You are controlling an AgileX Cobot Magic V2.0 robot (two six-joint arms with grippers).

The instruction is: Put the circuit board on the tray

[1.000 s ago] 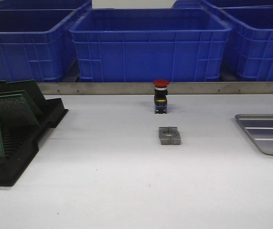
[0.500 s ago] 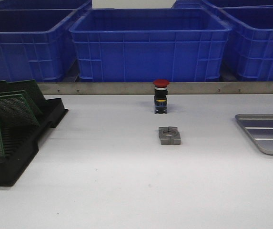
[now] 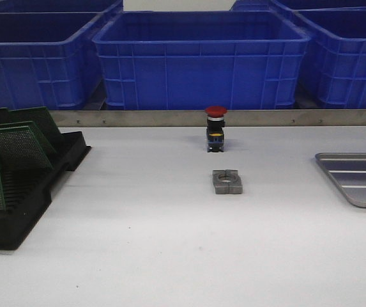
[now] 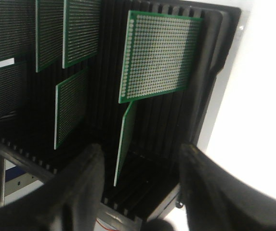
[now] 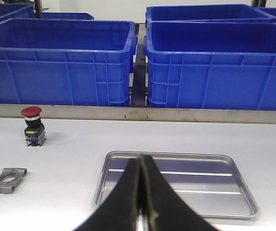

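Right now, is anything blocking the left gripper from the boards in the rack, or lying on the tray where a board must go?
Nothing visible does. The left gripper is open above the black rack, its fingers straddling an edge-on circuit board. The tray holds nothing; the red button switch and metal clamp sit mid-table between rack and tray.

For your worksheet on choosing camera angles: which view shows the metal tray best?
The right wrist view: the whole tray shows, rim and ribs, with only the closed fingers overlapping its near edge. The front view catches just its left part, cut by the picture's right edge. The left wrist view shows none of it.
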